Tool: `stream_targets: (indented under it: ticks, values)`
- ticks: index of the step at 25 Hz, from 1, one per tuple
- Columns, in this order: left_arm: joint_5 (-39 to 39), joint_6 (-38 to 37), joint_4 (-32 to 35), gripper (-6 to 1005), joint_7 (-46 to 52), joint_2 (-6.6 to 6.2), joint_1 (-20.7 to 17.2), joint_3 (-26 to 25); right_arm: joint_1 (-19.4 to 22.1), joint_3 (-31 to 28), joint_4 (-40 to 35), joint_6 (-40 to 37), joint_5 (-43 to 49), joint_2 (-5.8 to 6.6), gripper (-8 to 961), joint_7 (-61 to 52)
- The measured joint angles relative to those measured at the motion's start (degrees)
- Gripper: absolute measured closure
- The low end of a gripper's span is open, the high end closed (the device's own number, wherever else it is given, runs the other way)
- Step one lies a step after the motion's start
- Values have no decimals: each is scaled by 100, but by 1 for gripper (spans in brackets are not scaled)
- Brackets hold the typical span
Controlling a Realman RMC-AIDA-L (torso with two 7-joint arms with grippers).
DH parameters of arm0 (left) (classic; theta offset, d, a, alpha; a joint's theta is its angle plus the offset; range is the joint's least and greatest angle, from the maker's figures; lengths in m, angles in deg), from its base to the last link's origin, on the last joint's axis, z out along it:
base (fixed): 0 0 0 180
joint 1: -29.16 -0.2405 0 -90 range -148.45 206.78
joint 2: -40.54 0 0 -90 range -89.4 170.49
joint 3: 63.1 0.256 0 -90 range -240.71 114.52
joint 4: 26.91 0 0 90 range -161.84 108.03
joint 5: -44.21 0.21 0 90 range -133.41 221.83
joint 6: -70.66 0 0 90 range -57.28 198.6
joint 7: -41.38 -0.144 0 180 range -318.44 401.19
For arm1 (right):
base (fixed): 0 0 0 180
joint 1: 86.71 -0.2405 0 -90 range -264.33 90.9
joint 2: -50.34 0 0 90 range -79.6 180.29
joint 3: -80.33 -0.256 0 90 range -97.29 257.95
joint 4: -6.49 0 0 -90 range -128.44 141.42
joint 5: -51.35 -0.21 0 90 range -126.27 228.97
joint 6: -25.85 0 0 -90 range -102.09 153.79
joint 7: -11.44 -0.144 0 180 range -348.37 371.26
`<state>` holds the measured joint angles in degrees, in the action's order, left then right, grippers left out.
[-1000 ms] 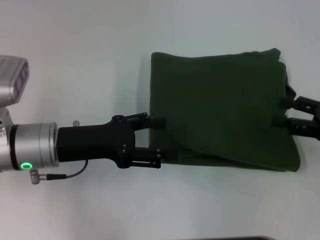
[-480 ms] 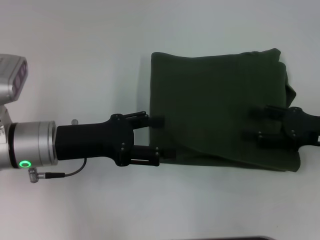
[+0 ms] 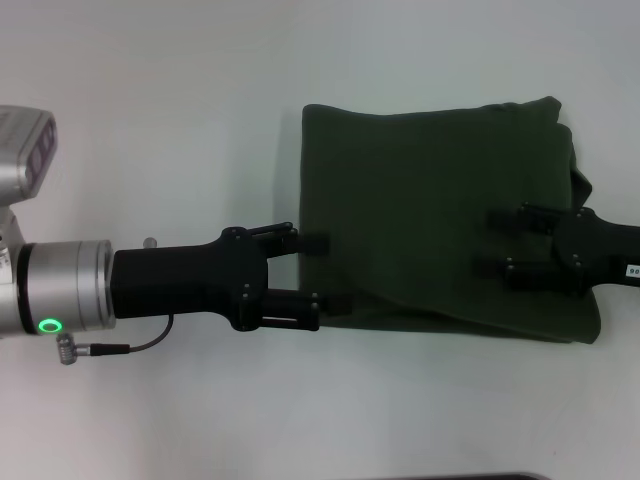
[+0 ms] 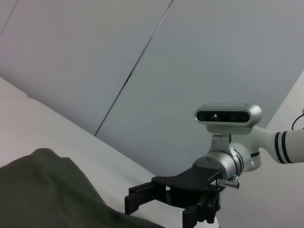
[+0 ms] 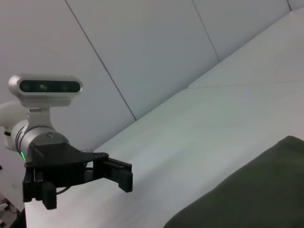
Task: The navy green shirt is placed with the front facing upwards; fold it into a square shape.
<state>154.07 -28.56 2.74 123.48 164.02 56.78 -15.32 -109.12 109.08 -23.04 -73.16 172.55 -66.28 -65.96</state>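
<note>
Head view: folded navy green shirt (image 3: 440, 215), lettering hidden.

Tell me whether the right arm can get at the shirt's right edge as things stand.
Probably yes: the right tool, open, already hangs over the shirt near that edge, with nothing between. The left tool sits at the opposite edge.

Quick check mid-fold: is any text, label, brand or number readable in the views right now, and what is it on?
Nothing reads cleanly.
Small white sticker with dark characters on the right hand, at the head view's right edge: too small to read.
Navy green shirt: folded, plain fabric showing, no lettering or neck label in view.
Left hand at the shirt's left edge: no markings seen.
</note>
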Motion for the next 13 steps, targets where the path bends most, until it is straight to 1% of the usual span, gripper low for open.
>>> stream_targets:
  ticks: [13]
  values:
    - [0, 9, 6, 65, -1, 0, -2, -23, -9, -18, 0, 6, -12, -8, 13, -6]
